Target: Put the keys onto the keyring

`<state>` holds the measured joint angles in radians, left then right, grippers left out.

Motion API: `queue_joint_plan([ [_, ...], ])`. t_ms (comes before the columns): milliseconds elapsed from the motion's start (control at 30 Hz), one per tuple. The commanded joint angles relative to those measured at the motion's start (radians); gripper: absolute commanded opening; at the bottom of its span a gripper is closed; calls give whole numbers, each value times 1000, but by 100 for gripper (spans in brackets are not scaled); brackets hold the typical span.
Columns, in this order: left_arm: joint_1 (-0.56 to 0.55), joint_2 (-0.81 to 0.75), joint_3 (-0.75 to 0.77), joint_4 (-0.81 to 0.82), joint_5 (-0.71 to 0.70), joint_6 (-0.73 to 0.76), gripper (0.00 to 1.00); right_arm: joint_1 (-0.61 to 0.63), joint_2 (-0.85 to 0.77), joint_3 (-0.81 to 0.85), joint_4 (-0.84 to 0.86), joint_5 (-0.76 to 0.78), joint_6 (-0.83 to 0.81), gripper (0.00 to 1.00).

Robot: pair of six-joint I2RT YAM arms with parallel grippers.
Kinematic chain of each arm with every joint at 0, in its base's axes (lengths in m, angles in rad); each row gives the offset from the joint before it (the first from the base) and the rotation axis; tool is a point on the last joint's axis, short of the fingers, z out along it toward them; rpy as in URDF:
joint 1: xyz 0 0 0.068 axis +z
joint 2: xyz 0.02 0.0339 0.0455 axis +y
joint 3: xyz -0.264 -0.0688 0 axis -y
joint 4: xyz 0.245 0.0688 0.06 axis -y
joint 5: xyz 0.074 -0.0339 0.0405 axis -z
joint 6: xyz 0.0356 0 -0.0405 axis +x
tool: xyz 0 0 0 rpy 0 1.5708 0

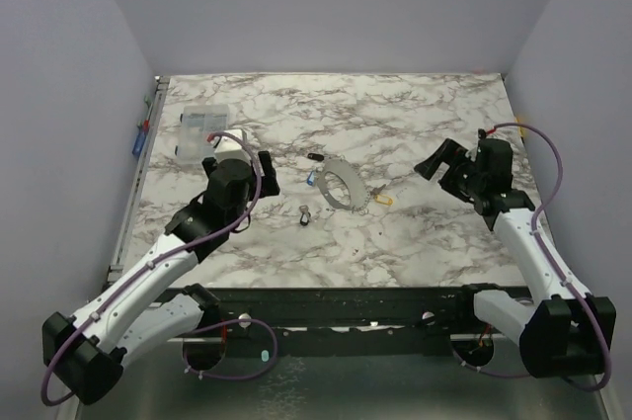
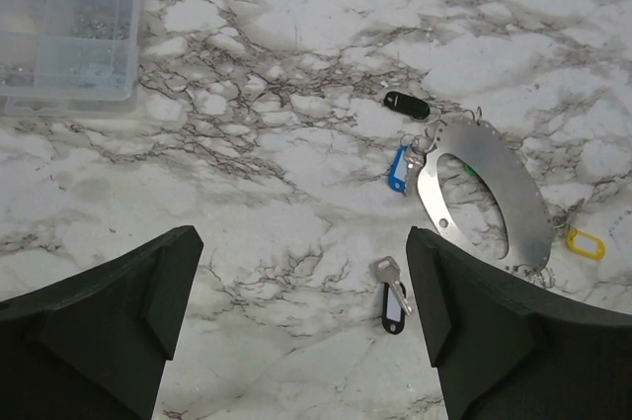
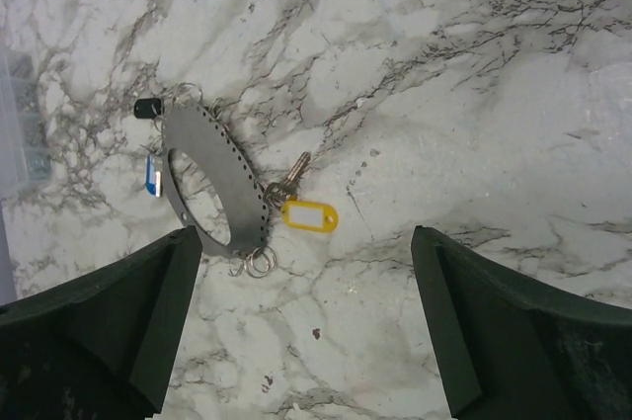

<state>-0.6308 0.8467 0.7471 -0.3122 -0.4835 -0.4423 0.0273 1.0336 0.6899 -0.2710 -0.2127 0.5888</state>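
The keyring (image 1: 341,186) is a flat silvery-grey oval band lying mid-table; it also shows in the left wrist view (image 2: 512,191) and the right wrist view (image 3: 212,178). A blue-tagged key (image 2: 397,169), a black tag (image 2: 406,104) and a yellow-tagged key (image 3: 309,213) sit at its rim. A loose silver key with a black tag (image 2: 391,296) lies apart from the ring, near my left gripper's right finger; it also shows in the top view (image 1: 305,212). My left gripper (image 2: 301,262) is open and empty above the table, left of the ring. My right gripper (image 3: 306,252) is open and empty, right of the ring.
A clear plastic compartment box (image 1: 202,128) stands at the back left, also in the left wrist view (image 2: 69,25). Small split rings (image 3: 257,262) hang at the keyring's near end. Walls enclose the marble table on three sides.
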Motion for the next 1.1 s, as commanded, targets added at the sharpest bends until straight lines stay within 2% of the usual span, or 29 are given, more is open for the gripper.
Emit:
queue_joint_plan([
  [0, -9, 132, 51, -2, 61, 18, 93, 47, 47, 68, -110, 48, -15, 98],
  [133, -58, 261, 107, 4, 45, 23, 86, 93, 78, 112, -136, 89, -32, 99],
  [333, -215, 428, 123, 77, -3, 56, 77, 103, 34, 61, -53, 53, -116, 98],
  [467, -281, 529, 141, 162, 47, 88, 74, 104, 37, 59, -51, 25, -109, 98],
  [833, -354, 816, 291, 241, 136, 108, 65, 105, -24, 79, -122, 2, -123, 98],
  [1067, -373, 938, 377, 252, 146, 100, 52, 104, -55, 80, -158, -3, -135, 98],
])
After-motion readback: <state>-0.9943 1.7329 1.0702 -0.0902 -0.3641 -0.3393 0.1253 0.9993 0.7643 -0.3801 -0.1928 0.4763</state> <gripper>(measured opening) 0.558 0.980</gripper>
